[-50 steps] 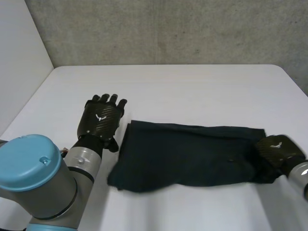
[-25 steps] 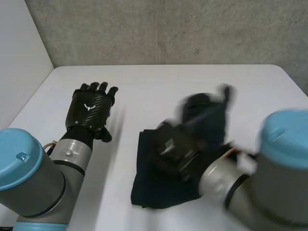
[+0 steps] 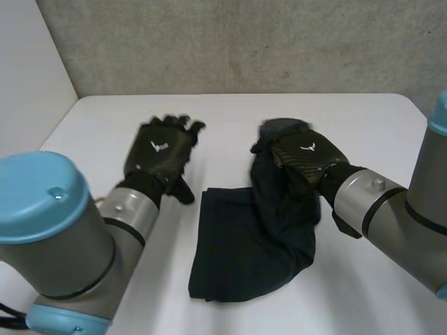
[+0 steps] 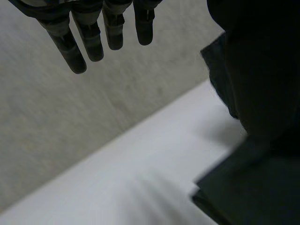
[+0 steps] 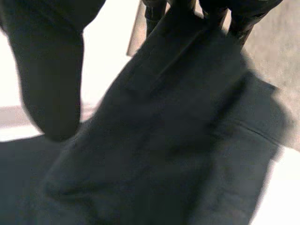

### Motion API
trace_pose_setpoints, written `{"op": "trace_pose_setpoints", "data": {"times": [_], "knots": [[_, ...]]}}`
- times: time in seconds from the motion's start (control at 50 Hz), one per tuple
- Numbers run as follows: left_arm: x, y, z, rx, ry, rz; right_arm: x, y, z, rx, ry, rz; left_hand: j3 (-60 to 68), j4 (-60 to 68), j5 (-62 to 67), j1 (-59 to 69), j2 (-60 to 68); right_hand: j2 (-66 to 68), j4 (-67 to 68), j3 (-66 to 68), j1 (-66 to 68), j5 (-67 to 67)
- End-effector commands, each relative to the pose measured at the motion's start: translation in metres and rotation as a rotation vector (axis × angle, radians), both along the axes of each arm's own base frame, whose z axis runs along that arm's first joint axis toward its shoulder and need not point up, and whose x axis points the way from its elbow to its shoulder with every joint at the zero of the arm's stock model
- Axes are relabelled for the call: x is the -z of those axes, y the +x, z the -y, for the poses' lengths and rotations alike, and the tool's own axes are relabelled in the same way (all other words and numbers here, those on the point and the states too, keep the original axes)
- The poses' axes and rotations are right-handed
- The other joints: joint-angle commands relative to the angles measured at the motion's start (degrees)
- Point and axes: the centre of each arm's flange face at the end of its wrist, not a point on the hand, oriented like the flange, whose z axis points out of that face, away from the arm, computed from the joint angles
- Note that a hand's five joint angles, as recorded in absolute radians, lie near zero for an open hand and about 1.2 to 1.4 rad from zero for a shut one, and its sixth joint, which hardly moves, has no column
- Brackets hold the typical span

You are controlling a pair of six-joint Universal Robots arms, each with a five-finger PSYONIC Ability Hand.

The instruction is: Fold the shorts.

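The right robot hand (image 3: 305, 155) grips one end of the dark shorts (image 3: 241, 262). Its fingers are closed on a bunch of the cloth and hold that end up off the tabletop (image 3: 98, 129). In the right wrist view the shorts (image 5: 187, 140) hang away from the fingers (image 5: 240, 21) in a broad, creased sheet. The lifted end stands at about 1 o'clock from the part that lies flat. From the hand the cloth drops in loose folds onto the flat part, which is spread on the white tabletop toward 6 o'clock in the head view.

The left robot hand (image 3: 162, 152) is open, its fingers (image 4: 79, 47) straight and slightly spread, and it holds nothing. It hovers over bare tabletop (image 4: 140, 164) at about 10 o'clock from the flat part of the shorts, just beside the cloth's near edge and apart from it. In the left wrist view a corner of the shorts (image 4: 253, 192) lies flat beside that hand.

The two arms come in from 7 and 4 o'clock. A grey wall (image 3: 230, 42) runs along the tabletop's far edge at 12 o'clock.
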Motion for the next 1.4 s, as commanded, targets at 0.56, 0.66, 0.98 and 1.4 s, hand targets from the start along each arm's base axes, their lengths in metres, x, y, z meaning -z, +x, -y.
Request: {"op": "trace_pose_setpoints", "data": {"times": [0.56,0.66,0.98,1.4], "knots": [[-0.012,0.008,-0.017,0.006,0.021,-0.015,-0.01,-0.044,0.006,0.128,-0.146,-0.233,-1.0,-0.5,-1.5,0.4,-0.4,7.9,13.3,14.9,14.8,9.7],[-0.01,0.008,-0.017,0.006,0.028,-0.012,0.026,-0.088,0.004,0.131,-0.05,-0.532,-1.1,-0.6,-1.6,0.3,-0.5,15.8,21.2,22.8,22.7,17.6],[0.0,0.008,-0.018,0.009,0.05,0.006,0.005,-0.148,0.03,0.337,-0.26,-0.478,-1.1,-0.6,-1.6,0.3,-0.5,13.5,18.9,20.4,20.3,15.3],[0.008,0.011,-0.021,0.008,0.075,0.025,0.083,-0.189,0.046,0.163,-0.026,-0.332,-1.1,-0.6,-1.6,0.3,-0.5,7.6,13.0,14.5,14.5,9.4]]}}
